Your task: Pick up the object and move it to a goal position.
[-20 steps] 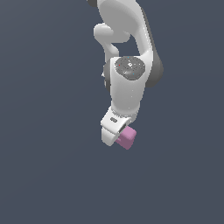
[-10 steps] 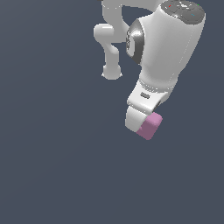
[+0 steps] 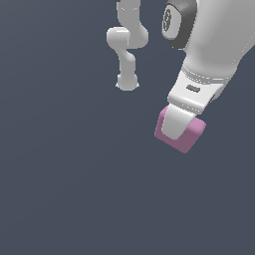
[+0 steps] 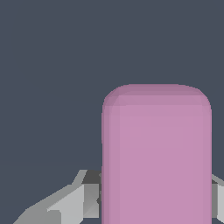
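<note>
One pink block [image 3: 191, 133] sits clamped between the fingers of the white gripper [image 3: 178, 128] — directly at its tip, long axis along the fingers.

A pink block [image 4: 156, 157] with rounded corners fills much of the wrist view, clamped between the grey fingers [image 4: 74, 203] of the claw [image 4: 155, 199], against plain dark grey.

Glossy white, rounded-link robot arm [image 3: 214, 45] with a dark grey circular joint cap [image 3: 174, 22] bearing faint markings, perhaps a logo; white two-finger gripper [image 3: 175, 130] with a small dark slot; grey inner finger faces [image 4: 83, 201].
</note>
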